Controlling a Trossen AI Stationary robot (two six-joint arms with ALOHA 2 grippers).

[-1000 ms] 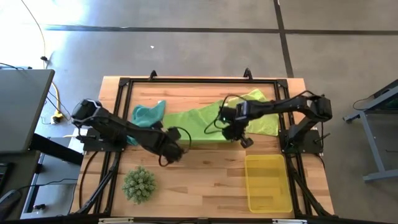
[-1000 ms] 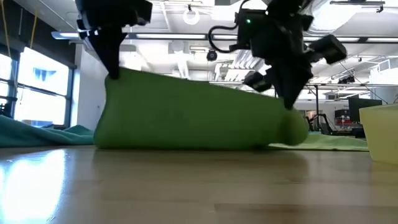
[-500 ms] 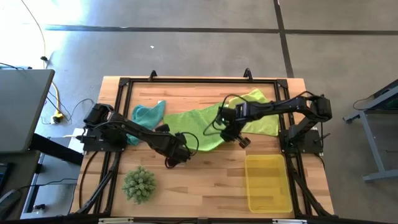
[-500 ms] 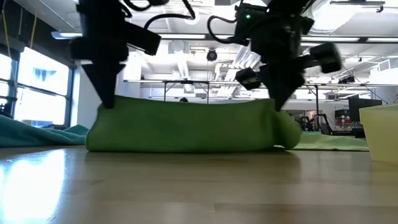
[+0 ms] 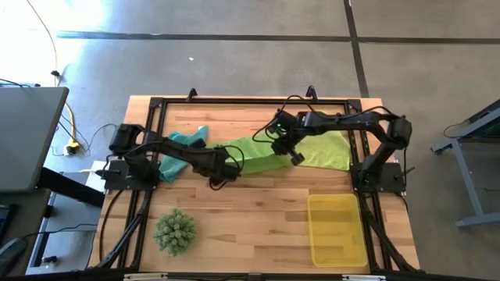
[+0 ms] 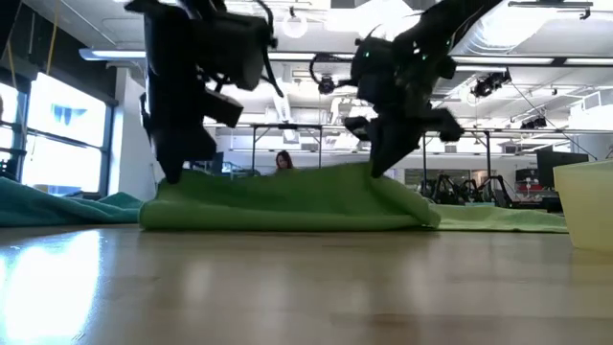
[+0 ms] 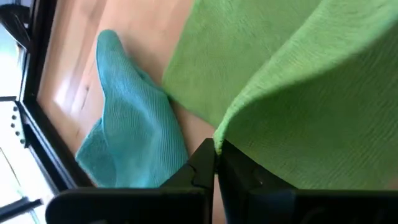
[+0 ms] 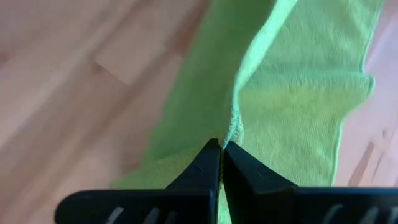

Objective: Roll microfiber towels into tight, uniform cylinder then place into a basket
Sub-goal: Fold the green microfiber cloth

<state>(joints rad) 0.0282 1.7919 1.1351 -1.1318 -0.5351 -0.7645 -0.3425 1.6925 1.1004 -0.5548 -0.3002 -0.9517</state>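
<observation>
Green towel [image 5: 246, 154], lately a tall fold, now lies lower, carried farther back; left gripper [image 5: 219, 176] and right gripper [image 5: 294, 158] apparently pinch its edge, folding well under way.

— Where do the towels lie?
— One towel [image 5: 258, 150] mid-table, another [image 5: 183, 144] left of it, a third [image 5: 328, 150] right.
— And nearer the front?
— The basket [image 5: 337, 230] front right, the spiky ball [image 5: 175, 231] front left.
</observation>
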